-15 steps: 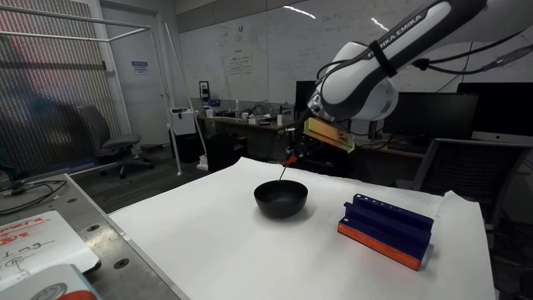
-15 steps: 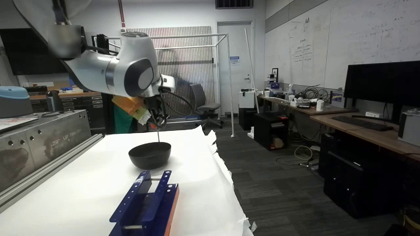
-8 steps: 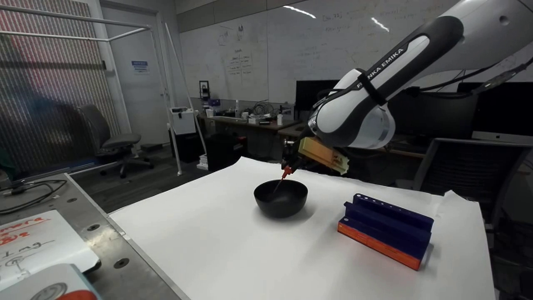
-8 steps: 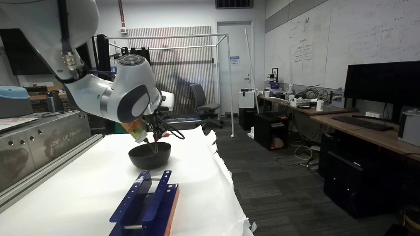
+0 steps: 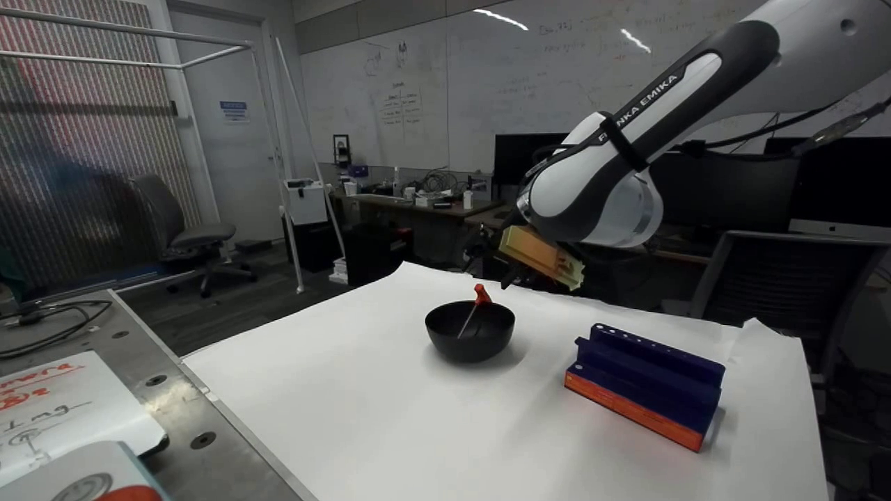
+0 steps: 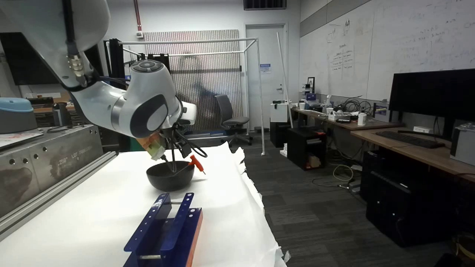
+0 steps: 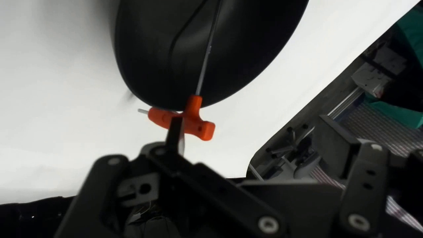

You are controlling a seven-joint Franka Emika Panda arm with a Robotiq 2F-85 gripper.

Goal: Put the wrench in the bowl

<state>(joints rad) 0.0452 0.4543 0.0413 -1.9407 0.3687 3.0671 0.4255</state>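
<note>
The wrench (image 5: 482, 295), an orange T-handle with a thin metal shaft, leans in the black bowl (image 5: 470, 348). Its shaft runs down inside, while the handle (image 6: 197, 163) rests at the rim and sticks out past it. Above the bowl stands my gripper (image 5: 488, 274), its jaws spread wide with nothing held. In the wrist view the gripper (image 7: 257, 127) has one finger overlapping the wrench's handle (image 7: 199, 128); whether they touch I cannot tell. The bowl (image 7: 145, 62) is cut off by the top edge there.
A blue-and-red ridged block (image 5: 647, 376) lies on the white-covered table (image 5: 390, 417), to one side of the bowl. A metal ledge (image 5: 202, 445) with papers borders the table. A chair (image 5: 786, 292) stands behind the far edge.
The arm came down toward the bowl with the wrench's shaft entering it. Then the jaws opened and let go, and the handle settled against the rim.
</note>
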